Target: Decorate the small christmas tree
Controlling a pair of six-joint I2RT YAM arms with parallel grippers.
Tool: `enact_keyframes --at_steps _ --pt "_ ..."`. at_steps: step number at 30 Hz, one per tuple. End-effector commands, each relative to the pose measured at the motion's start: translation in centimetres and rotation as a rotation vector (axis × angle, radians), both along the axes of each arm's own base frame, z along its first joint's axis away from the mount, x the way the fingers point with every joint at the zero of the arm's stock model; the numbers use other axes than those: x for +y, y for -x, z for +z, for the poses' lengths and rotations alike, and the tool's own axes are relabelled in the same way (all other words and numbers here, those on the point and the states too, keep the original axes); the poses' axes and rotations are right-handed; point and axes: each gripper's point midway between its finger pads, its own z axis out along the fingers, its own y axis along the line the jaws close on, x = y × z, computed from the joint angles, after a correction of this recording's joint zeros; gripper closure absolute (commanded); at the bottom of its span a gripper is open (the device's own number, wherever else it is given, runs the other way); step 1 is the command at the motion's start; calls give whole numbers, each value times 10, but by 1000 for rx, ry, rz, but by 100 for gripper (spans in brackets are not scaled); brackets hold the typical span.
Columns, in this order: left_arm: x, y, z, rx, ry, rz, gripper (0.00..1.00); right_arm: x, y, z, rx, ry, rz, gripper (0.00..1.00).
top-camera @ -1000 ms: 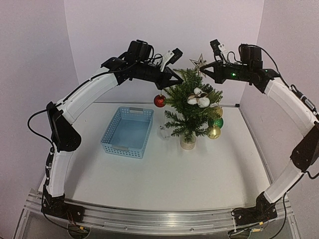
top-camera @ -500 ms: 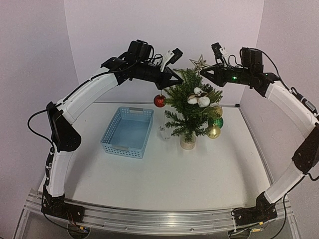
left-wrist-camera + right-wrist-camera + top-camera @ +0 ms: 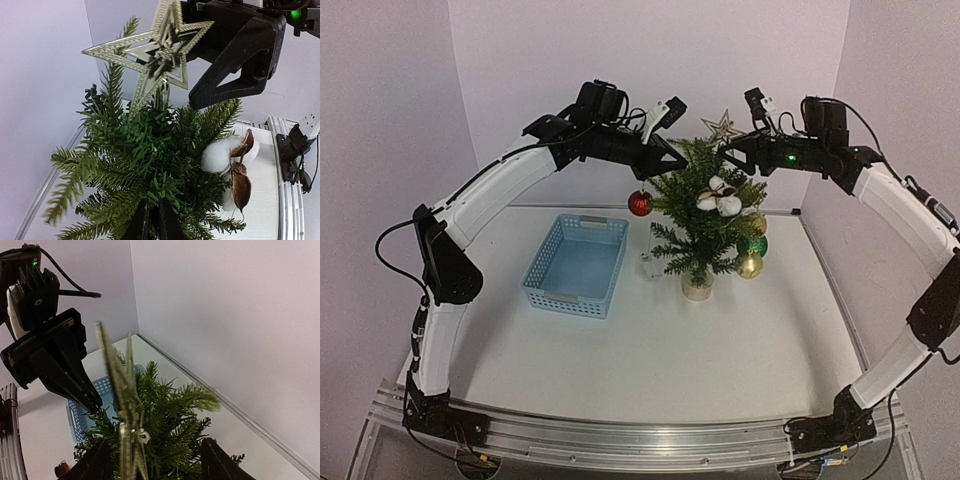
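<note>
The small christmas tree (image 3: 700, 225) stands behind the middle of the table, with a silver star (image 3: 722, 124) on its tip. My left gripper (image 3: 673, 163) reaches in from the left, and its tips (image 3: 154, 202) are shut on a needle tuft near the treetop (image 3: 150, 145). My right gripper (image 3: 730, 150) comes in from the right and is open. Its fingers (image 3: 95, 465) stand wide on either side of the star (image 3: 122, 390), clear of it. The star (image 3: 160, 52) stands upright on the tip by itself.
A red bauble (image 3: 640, 203), white cotton bolls (image 3: 720, 197), and gold (image 3: 749, 265) and green (image 3: 756, 245) baubles hang on the tree. A blue basket (image 3: 577, 264) sits left of it, a small clear item (image 3: 648, 266) by the trunk. Walls close the back and sides.
My right gripper has opened and let go of the star, which stays on the treetop. The left arm has kept its place.
</note>
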Motion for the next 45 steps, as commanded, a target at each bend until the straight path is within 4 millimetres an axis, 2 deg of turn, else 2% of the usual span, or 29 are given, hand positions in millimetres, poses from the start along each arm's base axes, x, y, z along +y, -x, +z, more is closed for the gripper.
enact_keyframes --at_steps 1,4,6,8,13,20,26,29,31,32,35,37,41,43,44,45 --pt "3 5 24 -46 39 -19 89 -13 13 27 -49 -27 -41 37" --pt "4 7 24 -46 37 -19 81 -19 13 30 -37 -41 -60 29" --pt "5 8 25 -46 36 -20 75 -22 13 31 -31 -46 -73 17" --pt "6 9 25 -49 33 -20 70 -24 14 32 -27 -51 -77 12" --pt "10 11 28 -57 24 -16 57 -27 19 36 -33 -55 -86 10" --pt "27 24 52 -109 16 -7 35 -37 29 46 -36 -76 -116 9" --pt "44 33 64 -145 -12 15 14 -41 32 49 -14 -104 -137 9" --pt "55 33 75 -141 -1 38 11 -44 32 55 -12 -120 -156 9" --pt "75 22 79 -104 8 81 11 -48 34 61 -24 -128 -177 9" --pt "93 10 80 -71 14 120 11 -51 36 64 -31 -131 -193 9" --pt "161 -35 56 40 -20 298 19 -62 40 69 -44 -140 -256 10" --pt "206 -63 12 118 -101 442 26 -69 43 68 -49 -138 -288 10" --pt "313 -106 -71 228 -231 745 37 -76 52 63 -12 -172 -328 11" --pt "358 -114 -127 283 -335 871 43 -81 51 59 1 -176 -358 11" --pt "376 -118 -144 287 -365 921 44 -82 52 56 9 -178 -369 11" --pt "391 -114 -170 313 -415 964 45 -84 52 53 15 -178 -380 11"
